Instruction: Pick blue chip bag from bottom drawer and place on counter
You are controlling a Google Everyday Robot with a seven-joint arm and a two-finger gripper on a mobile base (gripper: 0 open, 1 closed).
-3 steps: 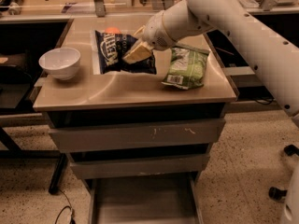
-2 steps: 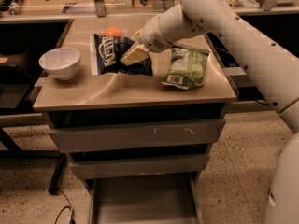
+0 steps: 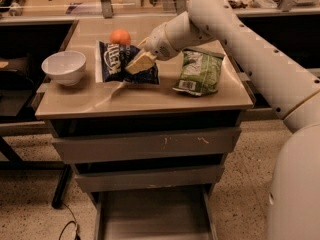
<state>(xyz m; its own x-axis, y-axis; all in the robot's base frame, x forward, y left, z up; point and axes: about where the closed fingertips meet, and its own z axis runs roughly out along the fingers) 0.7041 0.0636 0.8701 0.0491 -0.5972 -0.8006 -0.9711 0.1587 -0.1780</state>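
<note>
The blue chip bag (image 3: 116,61) lies on the counter (image 3: 125,101), left of centre, with its white lettering facing up. My gripper (image 3: 140,63) is on the bag's right part, touching or just above it, with the white arm reaching in from the right. The bottom drawer (image 3: 150,216) is pulled open at the foot of the grey unit, and its flat grey floor shows nothing on it.
A green-and-white chip bag (image 3: 200,71) lies on the counter right of my gripper. A white bowl (image 3: 64,66) stands at the left edge. An orange (image 3: 120,36) sits just behind the blue bag. Two shut drawer fronts (image 3: 145,144) sit above the open drawer. Cables trail on the floor at lower left.
The blue bag has settled lower and flatter on the counter, showing more of the orange behind it. My gripper has moved slightly left and down with it.
</note>
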